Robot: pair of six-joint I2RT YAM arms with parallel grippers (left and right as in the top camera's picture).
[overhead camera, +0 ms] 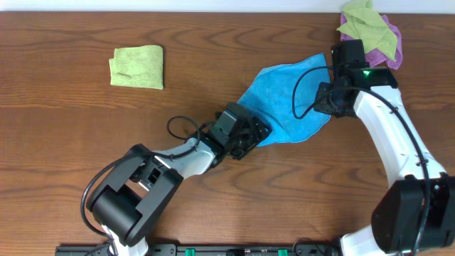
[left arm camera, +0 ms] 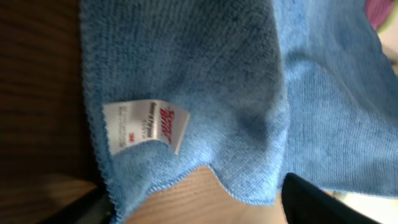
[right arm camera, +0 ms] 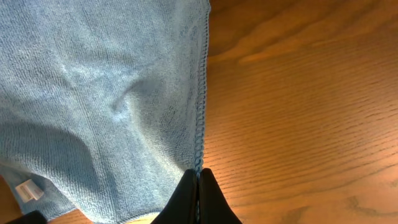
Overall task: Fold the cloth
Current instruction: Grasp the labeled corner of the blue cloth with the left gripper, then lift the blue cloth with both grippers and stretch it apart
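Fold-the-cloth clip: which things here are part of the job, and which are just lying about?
Job:
- blue cloth
- right claw, shut on its hem
- left claw, open at the corner with the tag

Lying about:
- folded green cloth, on the left of the table
- crumpled green cloth, on the purple cloth

Most of the frame is filled by the blue cloth point(left arm camera: 249, 93). A white tag point(left arm camera: 146, 124) is seen by its stitched left edge

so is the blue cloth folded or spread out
Spread out, not folded: the blue cloth is rumpled and stretched, its hem held up off the table by the right claw.
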